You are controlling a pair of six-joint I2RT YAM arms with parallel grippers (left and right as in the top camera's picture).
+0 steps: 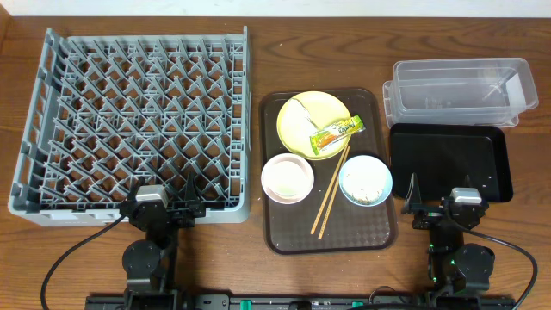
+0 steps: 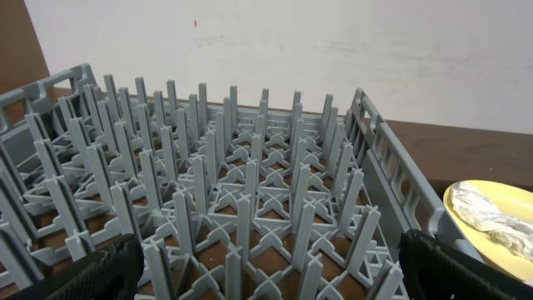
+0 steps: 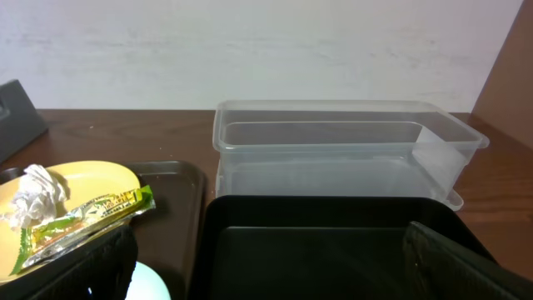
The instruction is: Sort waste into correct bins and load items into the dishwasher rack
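The grey dishwasher rack fills the left; it also fills the left wrist view. A pale yellow plate holds a white crumpled scrap and a green-and-orange wrapper. Below it are a pinkish-white bowl, a light blue bowl with beige leftovers, and two chopsticks. A clear tub and a black tray lie at the right. My left gripper is open over the rack's near edge. My right gripper is open over the black tray's near edge. No white cup shows.
The plate, bowls and chopsticks all sit on a brown serving tray between the rack and the bins. The right wrist view shows the wrapper and scrap at its left. A white wall stands behind the table.
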